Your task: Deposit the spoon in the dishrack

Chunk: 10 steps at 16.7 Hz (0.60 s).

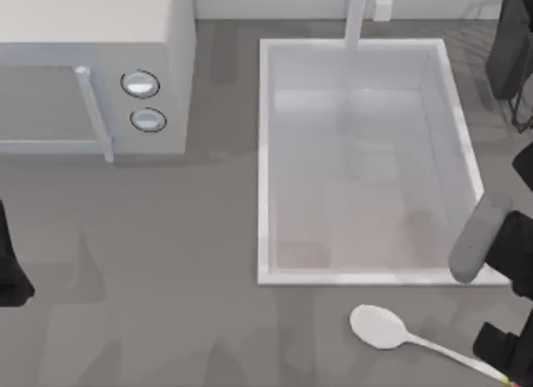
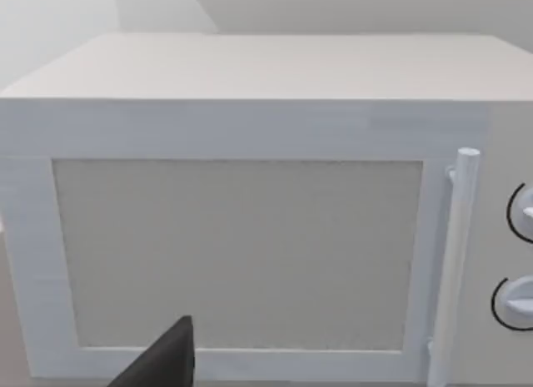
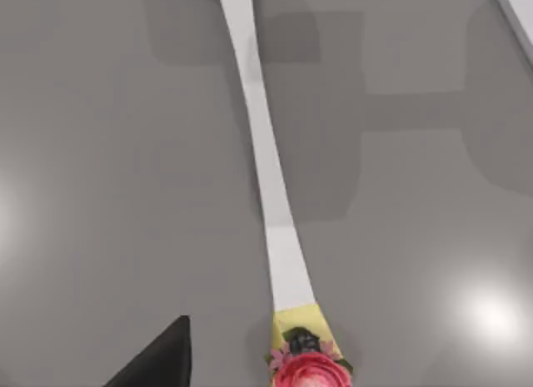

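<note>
Grey countertop runs across the top view, with a white microwave at far left and a large white sink basin right of centre. The spoon lies flat on the counter just near of the basin's near rim, bowl toward the left, its long thin handle running right and slightly nearer, toward the near right corner. My right gripper sits over that handle end at the right edge; I cannot tell from above whether my fingers are spread or pressed together. Dark wires of the dishrack show at the far right, beyond the basin. My left arm is parked at the left edge.

From the left wrist, I face the microwave's door and its upright handle; one dark finger shows, so this gripper's state is unclear too.

From the right wrist, the spoon's handle lies on the grey surface, ending in the red-and-yellow tip just beside my one visible finger.

I judge this as the approach to the grasp, nothing lifted yet. Next I need to straddle the thin handle across its width, close, then carry it far-right to the rack.
</note>
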Each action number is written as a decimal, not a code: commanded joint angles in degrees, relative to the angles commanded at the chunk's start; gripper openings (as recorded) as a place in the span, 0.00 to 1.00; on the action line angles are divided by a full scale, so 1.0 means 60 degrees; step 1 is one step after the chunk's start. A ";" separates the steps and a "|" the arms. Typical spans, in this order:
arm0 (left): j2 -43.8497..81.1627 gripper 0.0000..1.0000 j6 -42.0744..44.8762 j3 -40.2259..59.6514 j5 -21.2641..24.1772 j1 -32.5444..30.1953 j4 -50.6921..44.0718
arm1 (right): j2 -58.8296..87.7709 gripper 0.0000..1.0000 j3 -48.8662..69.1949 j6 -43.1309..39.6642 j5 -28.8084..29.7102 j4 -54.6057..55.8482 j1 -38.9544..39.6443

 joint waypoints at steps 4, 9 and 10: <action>0.0000 1.00 0.0000 0.0000 0.0000 0.0000 0.0000 | 0.1713 1.00 0.1202 -0.0711 -0.0013 -0.1202 0.0690; 0.0000 1.00 0.0000 0.0000 0.0000 0.0000 0.0000 | 0.2028 1.00 0.1452 -0.0855 -0.0015 -0.1438 0.0830; 0.0000 1.00 0.0000 0.0000 0.0000 0.0000 0.0000 | 0.1995 1.00 0.1421 -0.0843 -0.0014 -0.1414 0.0785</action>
